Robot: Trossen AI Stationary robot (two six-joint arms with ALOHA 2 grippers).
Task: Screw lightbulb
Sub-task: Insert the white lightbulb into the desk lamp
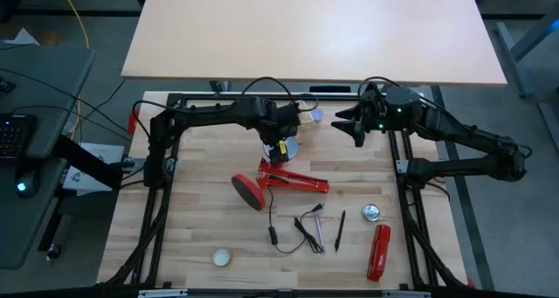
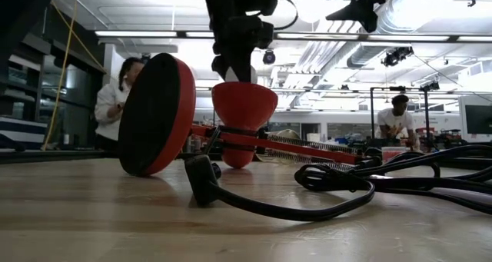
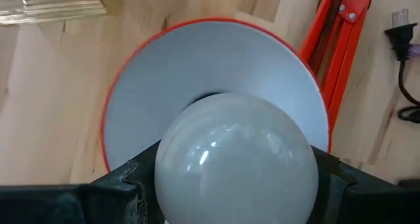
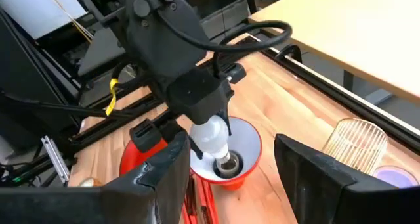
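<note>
Holding the lightbulb by its round glass end, the left gripper hangs above the upturned shade of the red lamp, near the back middle of the table. The jaws are clenched on the wide part of the bulb, one dark finger on each side, so the greyish screw base points down into the shade. In the right wrist view the base sits at the dark socket in the middle of the shade; whether the thread has already caught cannot be told. This grip probably lets the wrist turn the bulb around its own axis while the base stays free to enter the socket.

The lamp lies on its side with its round red foot tipped up on edge, its spring arm stretched along the wood, and the shade opening upward like a bowl, which gives a straight way down for the bulb.

The right gripper waits well apart, raised at the back right of the table, its jaws released and holding nothing.

The bulb is smooth, frosted white glass, pear-shaped. The shade is red outside and matt white inside, a wide cone. The table is pale wooden board, and a black rubbery cable curls over it.
</note>
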